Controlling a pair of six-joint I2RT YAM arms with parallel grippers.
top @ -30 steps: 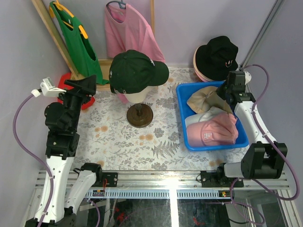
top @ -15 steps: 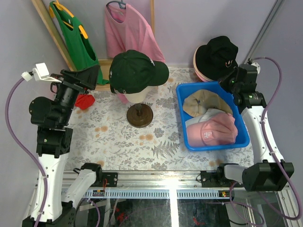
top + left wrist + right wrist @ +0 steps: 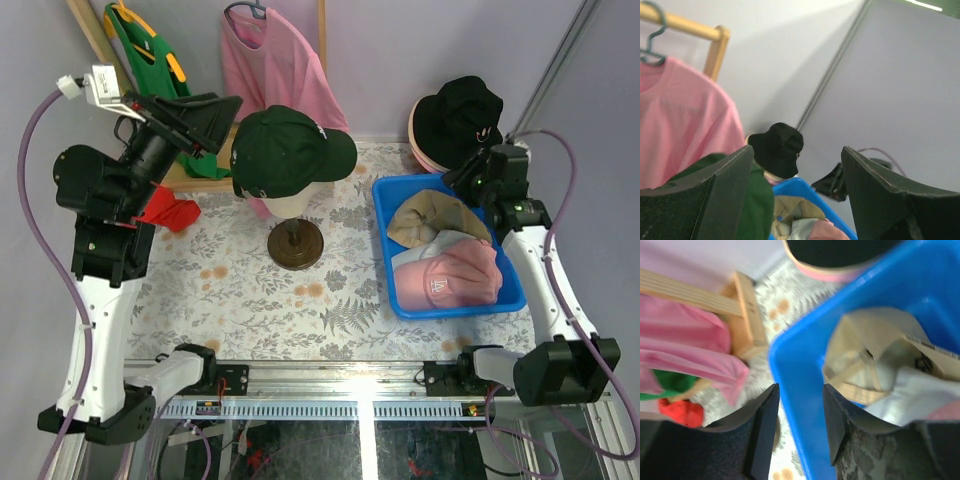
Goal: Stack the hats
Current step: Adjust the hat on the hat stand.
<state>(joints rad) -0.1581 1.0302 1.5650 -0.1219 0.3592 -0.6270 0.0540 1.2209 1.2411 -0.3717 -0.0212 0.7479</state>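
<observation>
Both arms are moving compared with a second ago. The left hand (image 3: 222, 122) is rising from the left-middle of the overhead view towards the upper left, and the right hand (image 3: 465, 177) is swinging back in over the far corner of the blue bin (image 3: 385, 240).

Nearest, at the lower right of the overhead view, the pink cap (image 3: 450, 280) is lying in the bin. The white cap (image 3: 425, 248) is tucked behind it and the tan cap (image 3: 430, 218) is sitting farthest back. The right hand is hanging released over the bin's far rim with nothing between its fingers, and its own camera is looking down on the tan cap.

Farther back, at centre, the dark green cap (image 3: 285, 148) is sitting on the mannequin head (image 3: 285, 205), which is standing on the patterned tabletop (image 3: 250, 290). The left hand is hovering just left of that cap, spread wide and empty, and pointing across the scene.

Farthest, at the upper right, the black bucket hat (image 3: 458, 115) is resting on the pink bucket hat (image 3: 418, 150).

Judging by this, neither hand is carrying a hat yet. The left arm seems to be lining up on the green cap, while the right seems to be choosing between the tan cap and the bucket-hat pile.
</observation>
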